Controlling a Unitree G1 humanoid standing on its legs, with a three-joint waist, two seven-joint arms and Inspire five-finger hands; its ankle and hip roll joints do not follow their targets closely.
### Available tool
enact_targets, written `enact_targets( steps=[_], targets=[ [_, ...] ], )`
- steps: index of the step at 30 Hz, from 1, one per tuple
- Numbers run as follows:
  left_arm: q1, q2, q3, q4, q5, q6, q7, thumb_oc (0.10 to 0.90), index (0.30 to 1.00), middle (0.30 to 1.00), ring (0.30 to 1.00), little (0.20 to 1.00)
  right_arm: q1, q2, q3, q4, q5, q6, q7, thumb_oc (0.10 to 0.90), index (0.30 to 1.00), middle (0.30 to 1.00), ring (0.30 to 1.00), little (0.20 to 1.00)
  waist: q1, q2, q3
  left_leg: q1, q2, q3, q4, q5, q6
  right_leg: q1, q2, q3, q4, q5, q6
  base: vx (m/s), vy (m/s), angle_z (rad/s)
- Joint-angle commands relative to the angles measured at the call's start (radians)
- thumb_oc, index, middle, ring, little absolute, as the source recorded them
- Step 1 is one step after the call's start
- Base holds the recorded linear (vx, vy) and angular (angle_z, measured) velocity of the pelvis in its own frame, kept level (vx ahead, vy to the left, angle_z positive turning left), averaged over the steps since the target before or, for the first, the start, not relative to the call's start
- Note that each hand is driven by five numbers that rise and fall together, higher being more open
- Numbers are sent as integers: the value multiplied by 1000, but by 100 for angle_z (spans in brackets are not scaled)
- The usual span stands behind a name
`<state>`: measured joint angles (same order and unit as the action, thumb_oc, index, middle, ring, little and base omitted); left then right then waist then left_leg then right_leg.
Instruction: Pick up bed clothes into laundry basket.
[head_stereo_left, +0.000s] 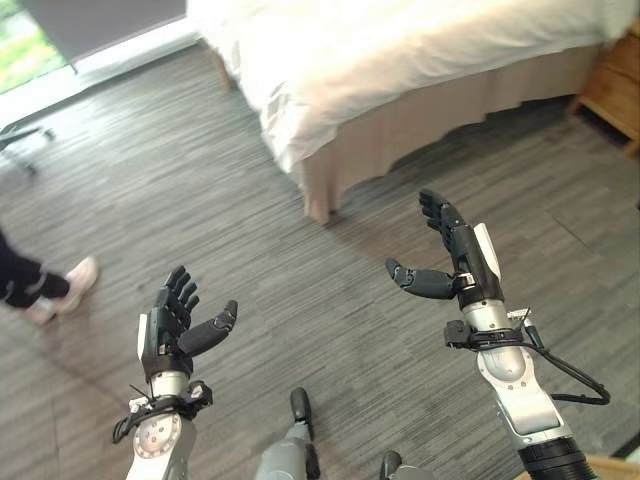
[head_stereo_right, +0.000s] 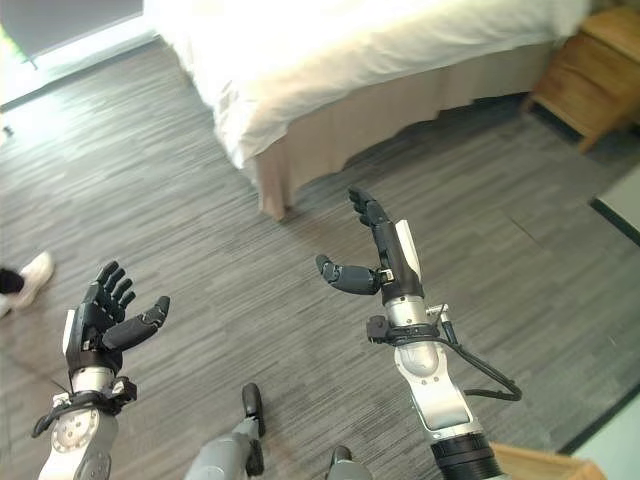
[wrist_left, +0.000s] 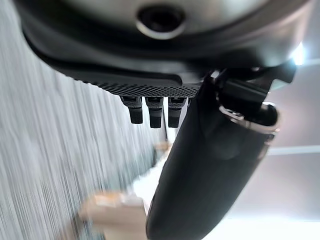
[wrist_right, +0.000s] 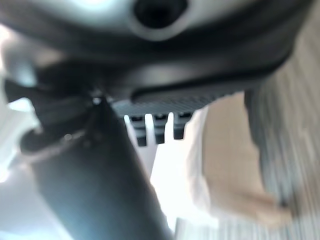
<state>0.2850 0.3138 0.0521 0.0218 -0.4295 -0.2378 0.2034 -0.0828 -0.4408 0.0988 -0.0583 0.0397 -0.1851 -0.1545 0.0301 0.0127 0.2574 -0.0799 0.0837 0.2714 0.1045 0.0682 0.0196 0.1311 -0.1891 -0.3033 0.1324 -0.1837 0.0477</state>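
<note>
White bed clothes (head_stereo_left: 400, 50) drape rumpled over the bed's corner — left hand (head_stereo_left: 172, 322) and right hand (head_stereo_left: 455, 262) released, empty.

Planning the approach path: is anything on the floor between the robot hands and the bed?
Nothing visible. Bare floor lies between the open left robot hand, the open right robot hand and the bed. A person's shoe lies off to the left.

The bed (head_stereo_left: 420, 60) stands ahead; a nightstand (head_stereo_left: 612, 85) beside it at right; a person's shoe (head_stereo_left: 78, 275) at left.
</note>
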Motion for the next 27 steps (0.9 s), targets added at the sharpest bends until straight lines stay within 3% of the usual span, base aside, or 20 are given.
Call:
enact_targets(
  steps=[1, 4, 6, 8, 9, 11, 13, 17, 27],
  targets=[
    [-42, 39, 82, -83, 33, -63, -28, 800, 900, 900, 900, 900, -74, 5, -101, -44, 53, -63, -13, 800, 900, 900, 900, 900, -31, 5, -101, 132, 86, -13, -86, -110, -136, -56, -1, -61, -174, 131, 41, 35, 54, 118],
    [-51, 50, 85, -65, 49, -38, -29, 800, 900, 900, 900, 900, -27, 23, -147, -43, 60, -56, -14, 800, 900, 900, 900, 900, -29, -1, -112, 138, 76, -27, -141, -77, -126, -43, -22, -123, -113, 124, 43, 57, 63, 111],
    [-64, 75, 84, -60, 77, -22, -27, 800, 900, 900, 900, 900, -11, 37, -166, -40, 66, -49, -14, 800, 900, 900, 900, 900, -42, -5, -103, 143, 58, -60, -173, -63, -104, -80, -33, -120, -3, 116, 53, 32, 78, 80],
    [-89, 94, 62, -86, 111, -23, -13, 800, 900, 900, 900, 900, -8, 43, -180, -18, 63, -51, -36, 800, 900, 900, 900, 900, -75, -6, -80, 142, 44, -107, -185, -74, -89, -175, -22, 3, 119, 124, 107, 9, 47, 105],
    [-97, 95, 59, -97, 113, -30, -16, 800, 900, 900, 900, 900, -4, 50, -192, -18, 67, -52, -43, 800, 900, 900, 900, 900, -90, -7, -82, 137, 39, -124, -189, -82, -86, -193, 5, 92, 104, 100, 110, 15, -5, 100],
    [-113, 101, 57, -98, 91, -42, -18, 800, 900, 900, 900, 900, -16, 61, -194, -10, 108, -56, -46, 800, 900, 900, 900, 900, -78, -18, -83, 119, 27, -157, -185, -74, -90, -176, 13, 176, -12, 106, 88, 0, -37, 72],
    [-108, 86, 73, -105, 97, -39, -26, 800, 900, 900, 900, 900, -13, 68, -191, 0, 90, -51, -43, 800, 900, 900, 900, 900, -56, -31, -100, 118, 19, -151, -181, -86, -91, -144, -11, 144, -83, 129, 88, 57, -85, 31],
    [-58, 31, 86, -119, 80, -48, -39, 800, 900, 900, 900, 900, 1, 57, -187, 6, 73, -52, -36, 800, 900, 900, 900, 900, -21, -34, -129, 127, 36, -125, -179, -88, -96, -73, -13, 110, -196, 176, 101, 78, -67, -7],
    [-50, 10, 47, -119, 43, -28, -81, 800, 900, 900, 900, 900, 36, 48, -216, 4, 76, -57, -43, 800, 900, 900, 900, 900, -7, -25, -146, 133, 51, -158, -192, -78, -108, -34, -3, 54, -207, 171, 99, 29, -16, 12]
  ],
)
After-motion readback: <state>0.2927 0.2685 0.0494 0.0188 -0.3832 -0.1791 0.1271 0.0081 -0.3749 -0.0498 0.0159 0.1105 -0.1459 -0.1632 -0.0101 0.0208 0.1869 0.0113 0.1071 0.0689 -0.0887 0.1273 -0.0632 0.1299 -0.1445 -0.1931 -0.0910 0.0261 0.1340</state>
